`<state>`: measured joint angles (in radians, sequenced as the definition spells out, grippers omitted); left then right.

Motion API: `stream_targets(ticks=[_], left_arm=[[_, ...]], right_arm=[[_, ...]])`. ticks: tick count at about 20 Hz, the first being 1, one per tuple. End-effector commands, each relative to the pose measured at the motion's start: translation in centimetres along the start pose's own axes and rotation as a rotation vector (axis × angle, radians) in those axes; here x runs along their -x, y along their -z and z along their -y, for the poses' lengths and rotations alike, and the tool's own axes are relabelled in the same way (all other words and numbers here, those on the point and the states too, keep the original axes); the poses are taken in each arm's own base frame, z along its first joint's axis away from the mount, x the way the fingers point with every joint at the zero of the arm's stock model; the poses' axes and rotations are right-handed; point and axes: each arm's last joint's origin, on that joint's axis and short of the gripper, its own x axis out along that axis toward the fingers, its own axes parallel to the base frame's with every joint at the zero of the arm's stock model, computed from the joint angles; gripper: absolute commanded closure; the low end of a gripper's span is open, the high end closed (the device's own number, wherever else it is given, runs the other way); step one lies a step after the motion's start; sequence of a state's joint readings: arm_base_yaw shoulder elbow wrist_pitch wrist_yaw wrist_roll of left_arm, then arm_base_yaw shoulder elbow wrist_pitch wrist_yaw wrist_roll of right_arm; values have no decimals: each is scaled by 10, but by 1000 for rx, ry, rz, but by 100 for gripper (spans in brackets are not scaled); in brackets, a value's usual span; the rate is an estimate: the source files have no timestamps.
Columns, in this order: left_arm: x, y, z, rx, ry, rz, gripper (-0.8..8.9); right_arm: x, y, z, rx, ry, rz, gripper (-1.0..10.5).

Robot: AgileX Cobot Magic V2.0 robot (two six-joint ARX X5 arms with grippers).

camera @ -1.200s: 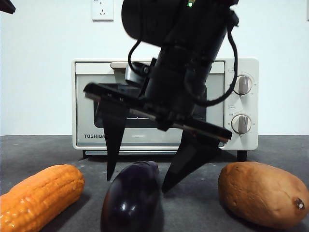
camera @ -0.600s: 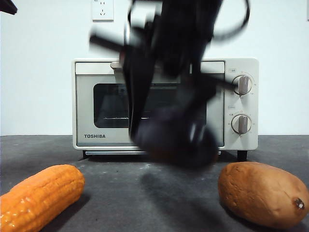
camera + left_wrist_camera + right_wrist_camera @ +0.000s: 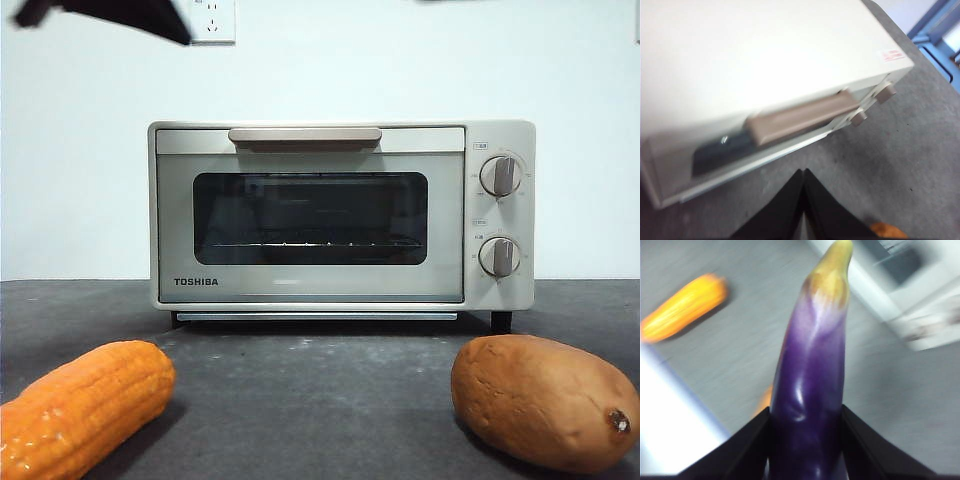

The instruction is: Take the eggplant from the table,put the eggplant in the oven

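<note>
The right gripper [image 3: 805,440] pinches the eggplant [image 3: 812,385], one black jaw pressed on each side of its thick purple body. The pale yellowish stem end points away from the wrist, and the eggplant is lifted clear of the table [image 3: 740,340], which lies blurred beneath it. From the front the eggplant and this gripper are out of sight.

The left gripper [image 3: 804,200] hangs above the table just in front of the oven [image 3: 755,55], its two jaws pressed together to a point with nothing between them. Its camera looks down on the oven's cream top, the beige handle [image 3: 802,117] and the two knobs [image 3: 872,102]. In the front view, a dark arm tip [image 3: 110,18] shows at the top left corner.

The oven [image 3: 340,215] stands at the back of the table [image 3: 320,390], door closed, the wire rack [image 3: 310,243] visible through the dark glass. An orange corn cob [image 3: 80,405] lies at the table's near left corner, and a brown sweet potato [image 3: 540,400] at the near right. The stretch of table between them is bare.
</note>
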<state>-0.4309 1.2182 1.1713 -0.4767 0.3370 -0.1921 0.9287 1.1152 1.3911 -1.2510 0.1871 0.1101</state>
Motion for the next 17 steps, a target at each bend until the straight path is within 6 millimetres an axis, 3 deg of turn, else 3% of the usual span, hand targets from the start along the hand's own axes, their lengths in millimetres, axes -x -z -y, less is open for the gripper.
stream_targets(ticks=[1,7,12,17], left_arm=[[-24,-22,9,-87,16,-25,808],[-83,-39,16,-146,-17,-151,808],[-101,-33,13,-179,-49,-192,808],[-112,-25,8,-205,-62,-255,808]], right_arm=[[20,3,4,-8,39,91,826],[58,31,16,-62,51,218,826],[79,50,22,-98,39,288,826],[86,58,24,-112,34,318,826]])
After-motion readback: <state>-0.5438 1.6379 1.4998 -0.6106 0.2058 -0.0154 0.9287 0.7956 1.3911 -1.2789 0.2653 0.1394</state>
